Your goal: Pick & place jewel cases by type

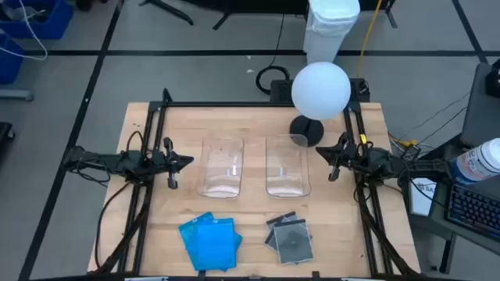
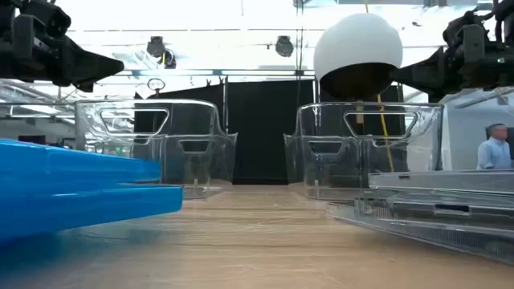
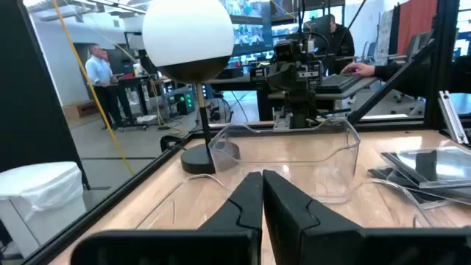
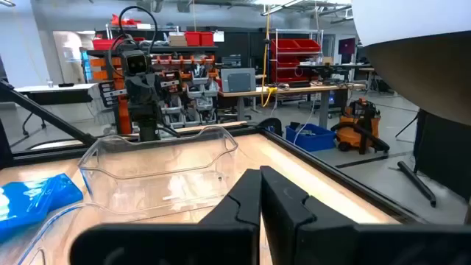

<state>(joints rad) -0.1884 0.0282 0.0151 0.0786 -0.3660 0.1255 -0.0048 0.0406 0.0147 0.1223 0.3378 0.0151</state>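
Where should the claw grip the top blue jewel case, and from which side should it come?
Grip the top blue jewel case across two opposite edges, coming straight down from above. It lies flat on a fanned stack, so its thin edges are likely the only hold. The left claw is nearer.

Two clear rectangular bins stand side by side on the table: a left bin and a right bin. Two piles of jewel cases lie nearer the table's front edge: a blue pile and a clear/dark grey pile. The number of cases in each pile cannot be determined. Two robot arms are present, one at each side.
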